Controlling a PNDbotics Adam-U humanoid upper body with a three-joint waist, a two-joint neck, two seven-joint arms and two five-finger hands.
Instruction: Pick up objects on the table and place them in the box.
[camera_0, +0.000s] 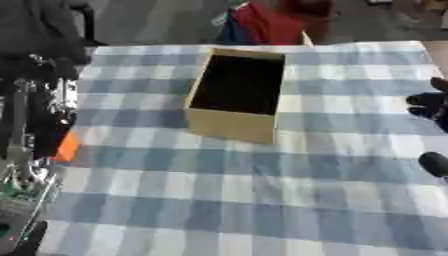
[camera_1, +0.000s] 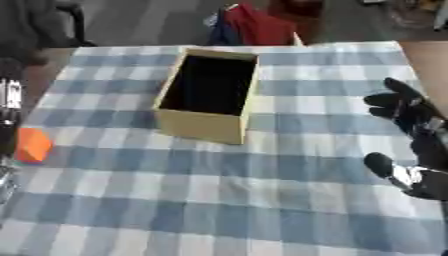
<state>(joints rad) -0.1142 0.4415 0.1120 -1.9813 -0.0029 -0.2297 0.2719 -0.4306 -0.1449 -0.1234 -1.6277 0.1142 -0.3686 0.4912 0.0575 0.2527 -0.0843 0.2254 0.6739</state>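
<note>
**Checked bench, box and an orange piece**

The bench (camera_1: 262, 200) wears a blue-and-white checked cloth (camera_1: 219, 225). An open cardboard box (camera_1: 199, 127) sits up toward twelve o'clock. Out at nine o'clock, an orange object (camera_1: 33, 145) lies on the cloth's edge.

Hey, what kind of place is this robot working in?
Probably an indoor test or demo setup rather than a home: a table under a blue-and-white checked cloth, an open cardboard box and an orange object set out on it, bare grey floor beyond, and the open right hand at the table's right.

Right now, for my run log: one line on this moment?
box: open, upright | orange object: on table, left edge | right hand: open, holding nothing | left hand: partly in view, far left
</note>
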